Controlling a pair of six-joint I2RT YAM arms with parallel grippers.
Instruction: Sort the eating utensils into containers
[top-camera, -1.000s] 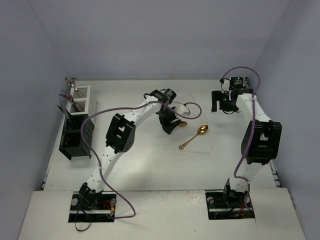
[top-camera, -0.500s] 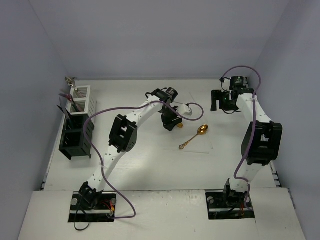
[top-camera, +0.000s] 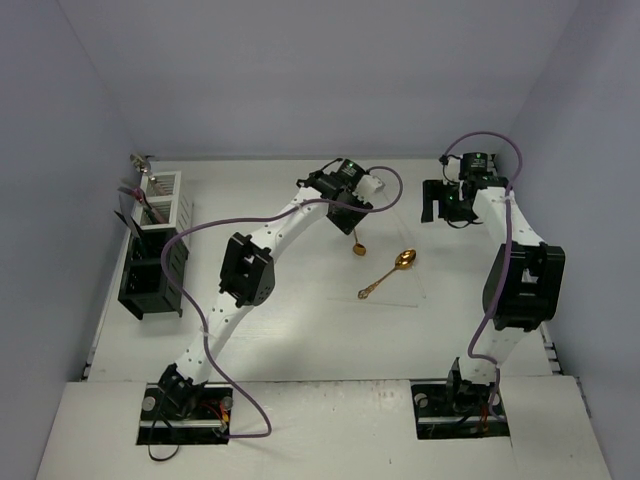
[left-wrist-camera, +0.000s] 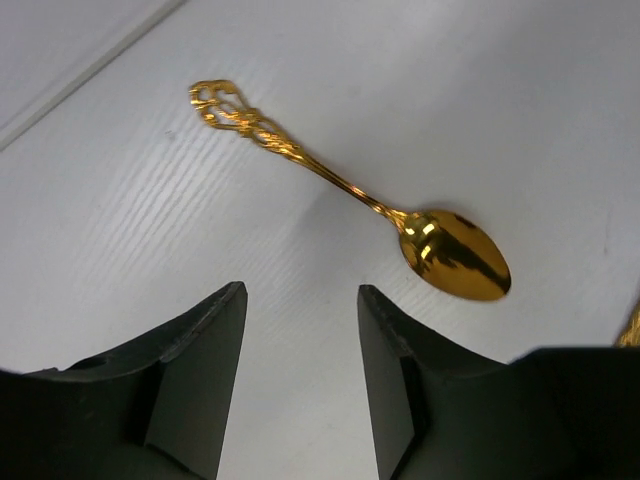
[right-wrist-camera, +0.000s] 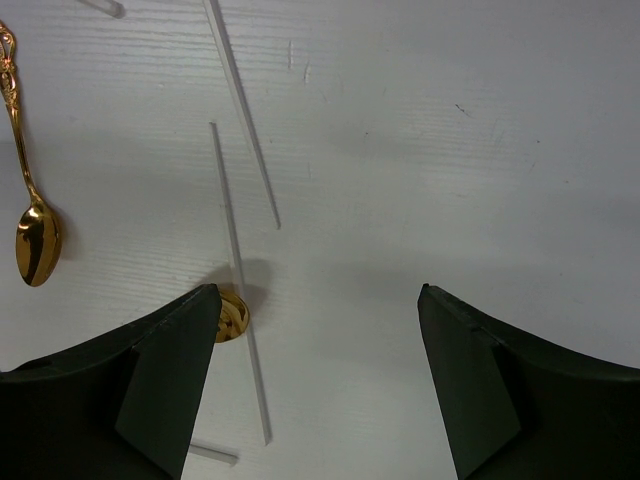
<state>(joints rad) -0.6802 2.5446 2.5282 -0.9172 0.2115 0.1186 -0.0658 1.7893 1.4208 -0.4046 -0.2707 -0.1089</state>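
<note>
Nearest, the left arm's base (top-camera: 180, 392) sits at the worktop (top-camera: 330, 335) edge; far left, utensils (top-camera: 140, 200) stand in a white slatted bin (top-camera: 168, 195), black bins (top-camera: 150, 275) just beside it. Left end effector (left-wrist-camera: 302, 295) hangs open, empty, over a gold spoon (top-camera: 358, 247), a second gold spoon (top-camera: 405, 259) near; right end effector (right-wrist-camera: 312, 295) gapes wide, empty, above thin clear sticks (right-wrist-camera: 235, 250)
</note>
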